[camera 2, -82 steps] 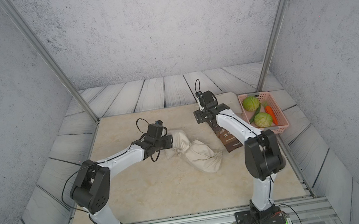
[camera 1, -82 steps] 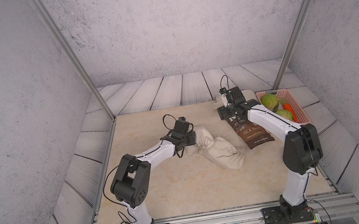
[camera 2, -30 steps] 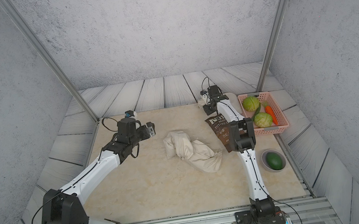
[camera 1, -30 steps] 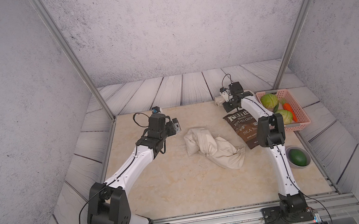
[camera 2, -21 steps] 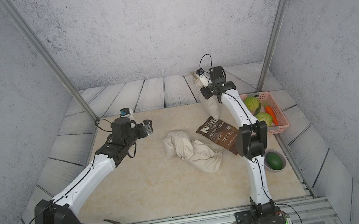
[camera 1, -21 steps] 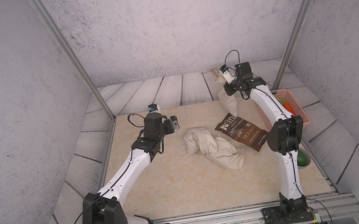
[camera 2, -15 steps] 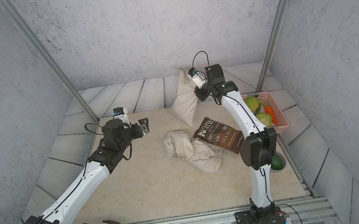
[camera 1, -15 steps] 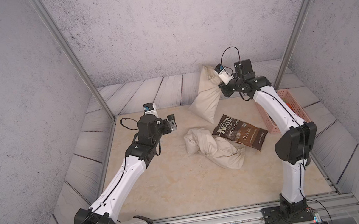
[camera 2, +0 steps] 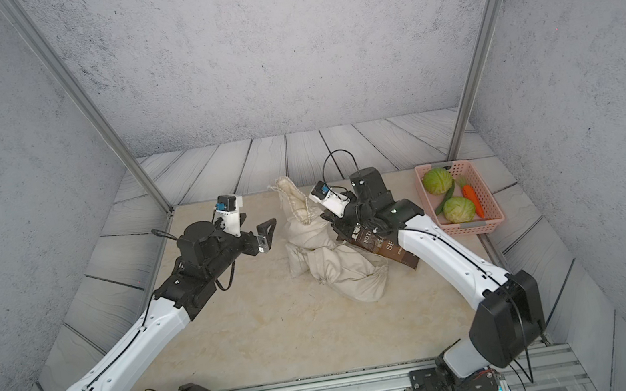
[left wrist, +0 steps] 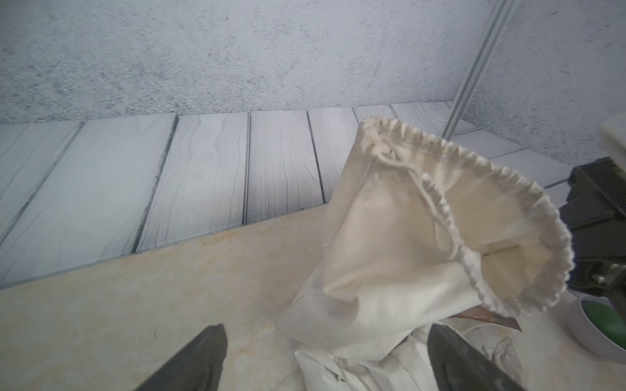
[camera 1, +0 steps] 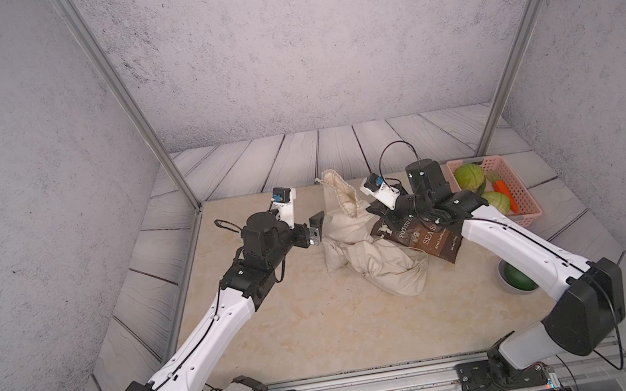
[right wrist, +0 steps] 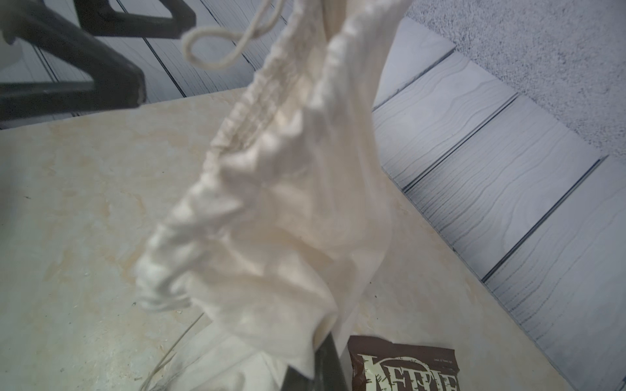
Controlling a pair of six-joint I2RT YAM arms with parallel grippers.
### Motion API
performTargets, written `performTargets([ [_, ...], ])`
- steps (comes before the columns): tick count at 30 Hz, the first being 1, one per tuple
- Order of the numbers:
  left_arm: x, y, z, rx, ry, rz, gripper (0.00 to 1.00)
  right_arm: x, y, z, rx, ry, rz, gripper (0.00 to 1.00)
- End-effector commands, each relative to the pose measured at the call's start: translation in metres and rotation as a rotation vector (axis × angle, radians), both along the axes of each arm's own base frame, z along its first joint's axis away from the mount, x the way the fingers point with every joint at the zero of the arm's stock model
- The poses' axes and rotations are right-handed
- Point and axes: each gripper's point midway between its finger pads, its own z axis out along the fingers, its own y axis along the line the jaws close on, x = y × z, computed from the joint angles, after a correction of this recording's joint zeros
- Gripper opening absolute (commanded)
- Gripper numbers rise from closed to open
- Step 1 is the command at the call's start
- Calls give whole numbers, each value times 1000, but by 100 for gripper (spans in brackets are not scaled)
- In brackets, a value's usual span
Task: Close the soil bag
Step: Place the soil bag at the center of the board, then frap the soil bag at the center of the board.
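Because the soil bag (camera 1: 340, 205) was limp, light-looking cloth, its loose drawstring (left wrist: 426, 189) looked the place to pull. It stood mid-table, mouth gaping, propped on a second cloth sack (camera 1: 385, 269), rim clamped by the right gripper (camera 1: 373, 209). The left gripper (camera 1: 317, 229) hung just beside it, jaws apart. A pink basket (camera 1: 531, 210) held cabbages (camera 1: 469, 177) and a carrot (camera 1: 506, 188); a bowl (camera 1: 502, 275) held something green.
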Motion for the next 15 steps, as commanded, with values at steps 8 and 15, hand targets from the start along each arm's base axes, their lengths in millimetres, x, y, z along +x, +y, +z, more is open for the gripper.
performTargets([
  [8,-24,-36,39,-188,86,-124,91,-13,6,14,66,-49,32,0],
  [15,-5,-43,38,-183,140,-91,80,-15,9,7,69,-35,39,0],
])
